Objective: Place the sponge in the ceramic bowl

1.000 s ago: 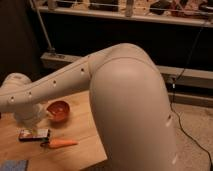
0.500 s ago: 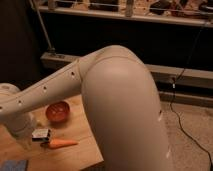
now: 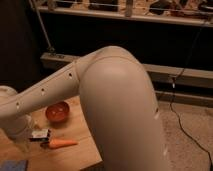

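Note:
The ceramic bowl (image 3: 57, 111) is a small glossy orange-red bowl standing on the wooden table (image 3: 75, 157), just in front of my forearm. The sponge (image 3: 13, 165) is a flat blue-grey pad at the bottom left corner, cut off by the frame edge and lying on the table. My gripper (image 3: 22, 142) hangs at the far left below the white wrist, above the table between the bowl and the sponge. My big white arm (image 3: 120, 110) fills the middle of the view and hides the table's right part.
An orange carrot (image 3: 62, 143) lies on the table in front of the bowl. A small light packet (image 3: 40, 134) sits beside the gripper. The table's right edge drops to a speckled floor (image 3: 187, 140) with a black cable. A dark shelf wall stands behind.
My arm has shifted a little sideways, staying at about the same height. The sponge still shows at the bottom left corner. Bowl and carrot stay put.

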Tool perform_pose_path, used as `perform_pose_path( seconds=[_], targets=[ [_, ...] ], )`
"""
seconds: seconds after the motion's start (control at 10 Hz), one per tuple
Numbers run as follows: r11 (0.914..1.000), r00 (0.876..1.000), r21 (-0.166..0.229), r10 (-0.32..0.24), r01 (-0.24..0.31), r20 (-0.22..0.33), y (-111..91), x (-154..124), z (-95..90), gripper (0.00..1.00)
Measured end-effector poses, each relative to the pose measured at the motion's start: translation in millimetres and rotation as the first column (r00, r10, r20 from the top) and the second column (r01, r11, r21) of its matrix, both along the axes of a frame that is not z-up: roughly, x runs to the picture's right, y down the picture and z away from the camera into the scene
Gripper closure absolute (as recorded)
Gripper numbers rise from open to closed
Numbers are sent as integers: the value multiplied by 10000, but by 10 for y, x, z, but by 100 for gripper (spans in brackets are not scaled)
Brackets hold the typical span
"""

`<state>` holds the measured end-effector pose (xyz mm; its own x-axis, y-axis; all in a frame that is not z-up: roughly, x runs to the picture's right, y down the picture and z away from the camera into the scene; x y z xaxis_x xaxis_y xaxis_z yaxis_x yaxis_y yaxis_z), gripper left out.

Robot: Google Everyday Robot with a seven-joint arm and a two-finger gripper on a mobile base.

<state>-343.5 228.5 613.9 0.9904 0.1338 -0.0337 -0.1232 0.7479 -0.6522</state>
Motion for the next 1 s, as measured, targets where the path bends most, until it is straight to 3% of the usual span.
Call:
perform_pose_path(
  seconds=[0.1, 0.4, 0.8, 1.0],
  targets=[
    [9984, 9959, -118, -536, 547, 734, 178, -172, -83, 35],
    [9872, 9679, -35, -1556, 1594, 1973, 502, -460, -159, 35],
    [9693, 9290, 780, -2459, 2334, 2765, 831, -804, -92, 35],
    [9557, 9076, 1040, -2942, 2755, 2995, 1166, -947, -55, 35]
  ],
)
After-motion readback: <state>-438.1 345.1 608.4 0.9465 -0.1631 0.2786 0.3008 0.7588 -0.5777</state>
